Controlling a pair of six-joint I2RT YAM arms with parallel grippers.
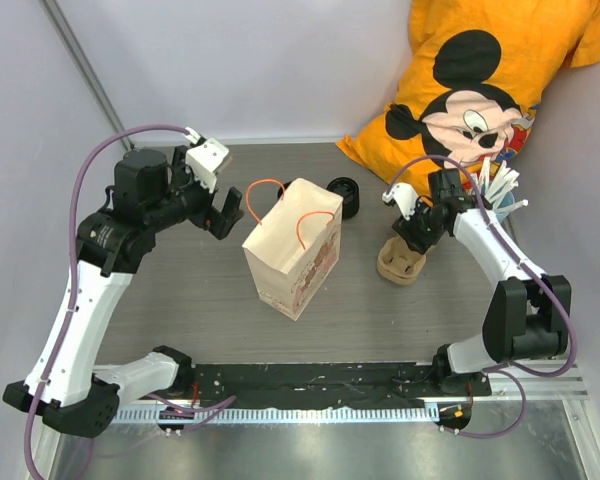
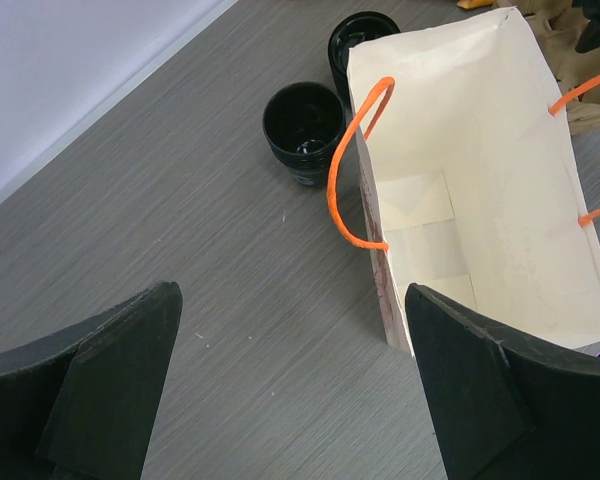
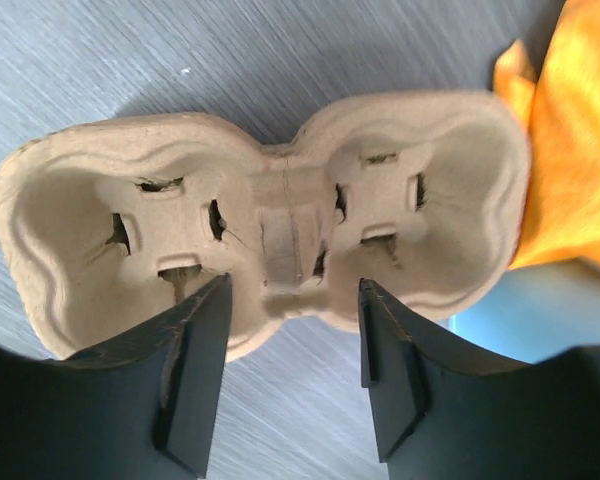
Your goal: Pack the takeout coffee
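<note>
My left jaws are wide apart with nothing between them, hanging over the desk (image 2: pixel 180 220) at the bottom of the left wrist view. The black coffee cup (image 2: pixel 303 128) stands upright and lidless at upper centre there. It's on the desk just left of the open paper bag (image 2: pixel 500 150), not in it. My right jaws are apart too, straddling the middle of the pulp carrier (image 3: pixel 280 200) at its near edge. Can't tell if they touch it.

Bag (image 2: pixel 500 180) half-hides one black cup (image 2: pixel 361 36) (or lid).
</note>
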